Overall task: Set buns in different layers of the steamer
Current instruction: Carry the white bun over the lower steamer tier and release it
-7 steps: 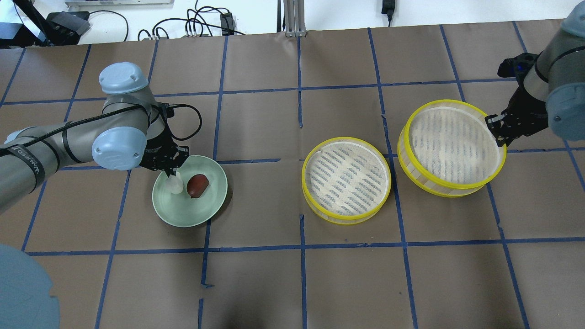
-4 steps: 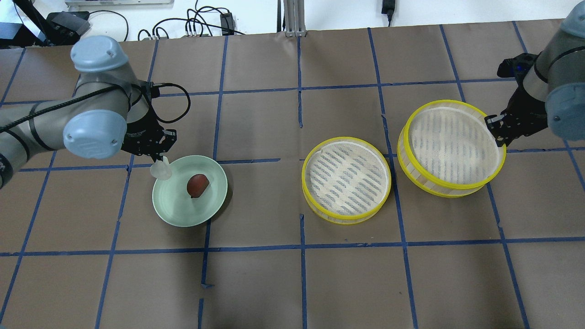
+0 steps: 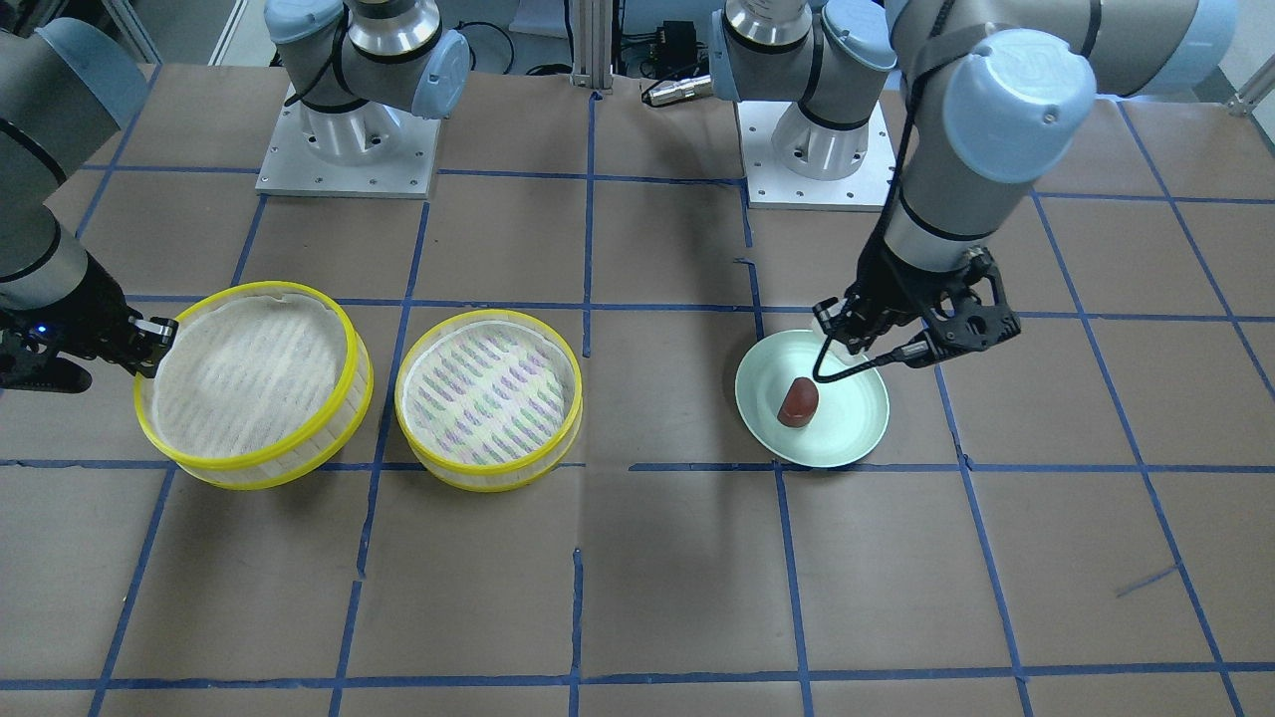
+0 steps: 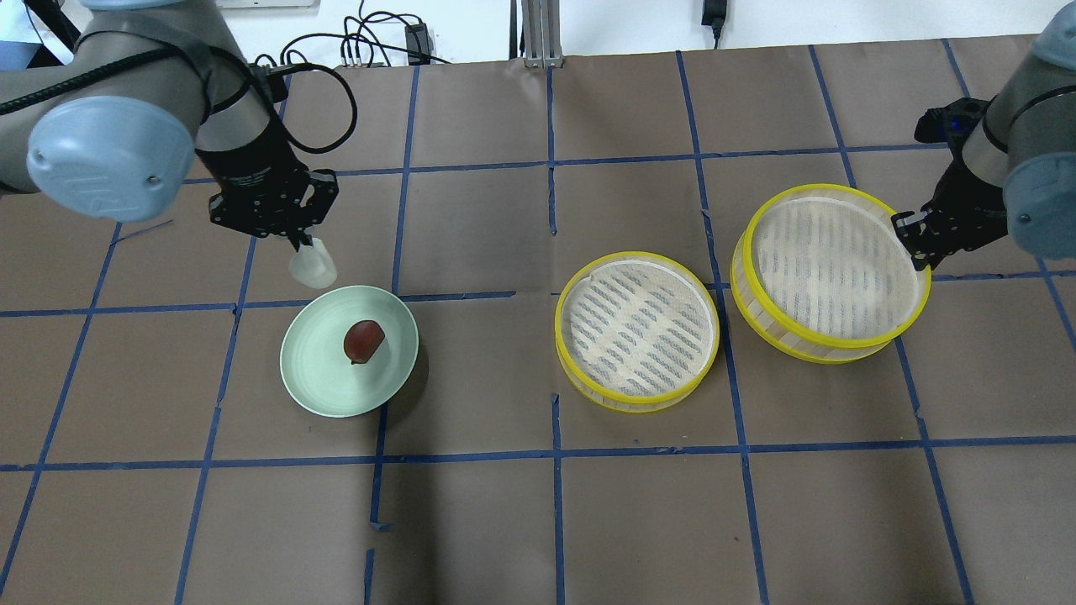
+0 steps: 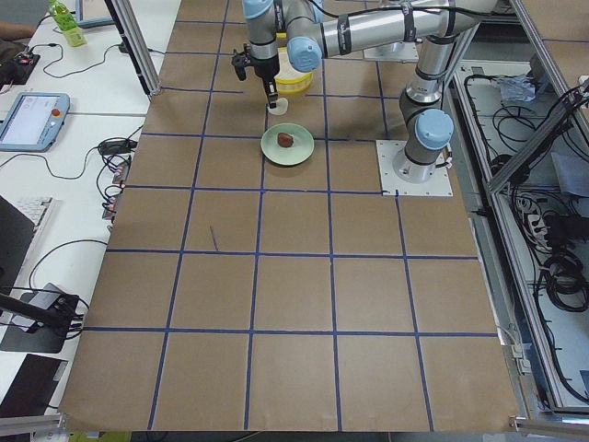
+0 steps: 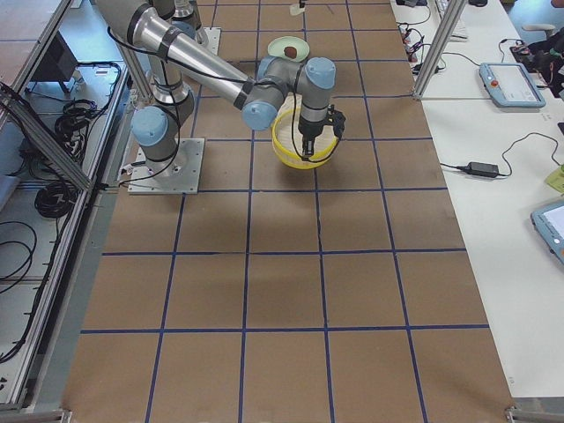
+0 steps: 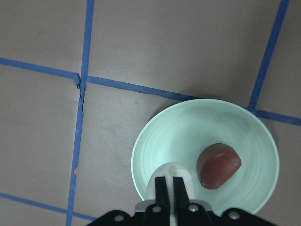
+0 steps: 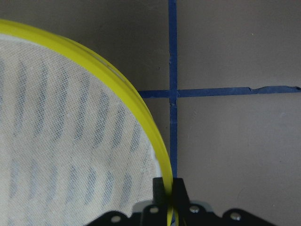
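Observation:
My left gripper [image 4: 300, 244] is shut on the white bun [image 4: 312, 267] and holds it in the air just beyond the far-left edge of the pale green plate [image 4: 319, 388]. The left wrist view shows the white bun [image 7: 170, 172] between the fingers, above the plate [image 7: 157, 141]. The reddish-brown bun [image 4: 363, 340] lies on the plate. My right gripper [image 4: 913, 239] is shut on the yellow rim of the right steamer layer [image 4: 820, 186]; the rim [image 8: 117, 81] runs between the fingers. The second steamer layer [image 4: 639, 255] stands at the middle, with nothing in it.
The middle steamer layer stands on the table; the right one is held tilted in the air. Blue tape lines cross the brown table. Cables and a metal post [image 4: 535, 34] sit beyond the far edge. The arm bases [image 3: 344, 139] stand at the robot's side.
My left gripper has lifted the white bun off the green plate and carried it up and toward the far side. The reddish-brown bun stays on the plate. The right arm has not moved.

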You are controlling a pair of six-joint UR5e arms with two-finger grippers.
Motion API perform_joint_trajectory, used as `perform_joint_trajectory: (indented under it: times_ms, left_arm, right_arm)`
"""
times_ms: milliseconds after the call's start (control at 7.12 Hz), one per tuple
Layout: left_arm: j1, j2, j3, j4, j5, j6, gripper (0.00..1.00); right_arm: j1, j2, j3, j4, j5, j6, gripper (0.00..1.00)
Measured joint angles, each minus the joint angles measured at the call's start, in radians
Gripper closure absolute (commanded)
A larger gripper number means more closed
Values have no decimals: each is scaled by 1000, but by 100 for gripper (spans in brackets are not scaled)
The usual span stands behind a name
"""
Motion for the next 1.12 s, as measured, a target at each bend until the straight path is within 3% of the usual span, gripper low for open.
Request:
perform_joint_trajectory:
  times_ms: [561, 1123]
  left_arm:
    - [-242, -98, 8, 171, -59, -365, 100]
    - [-371, -198, 19, 321, -86, -577, 100]
  right_arm:
    - [0, 0, 0, 0, 0, -2, 96]
    - [1, 0, 1, -1, 0, -2, 96]
